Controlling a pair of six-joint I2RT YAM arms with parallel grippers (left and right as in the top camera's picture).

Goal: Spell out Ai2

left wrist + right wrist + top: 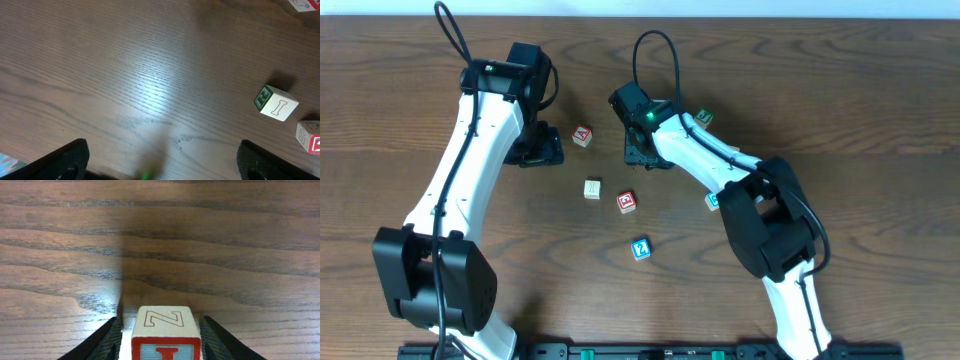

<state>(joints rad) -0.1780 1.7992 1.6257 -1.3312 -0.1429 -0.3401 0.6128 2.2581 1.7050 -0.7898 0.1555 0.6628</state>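
The right gripper (166,342) is clamped on a block (162,330). Its two fingers (102,337) press on the block's sides. Only the right wrist view shows this block. From above, the gripper covers it.

The block is pale wood. Its top has a letter in thin red lines that reads as Z or N. Its front has a red frame, a white square and a red mark that is cut off by the bottom edge. It sits on the table (840,80), near the middle and toward the back.

The left gripper (165,167) is spread wide with nothing in it. Only bare wood lies between its tips.

The left wrist view shows the I block (276,102). It has a thin I on a pale face and a green side. A second block (310,137) with red on it sits just beside it, cut off by the picture's edge.

The view from above shows more blocks, but their letters are too small to read. A red block (582,135) lies between the two grippers. A tan block (592,188) and a red one (626,202) lie nearer the front. A blue block (640,248) is nearer still. A green block (703,118) sits behind the right arm (720,165).
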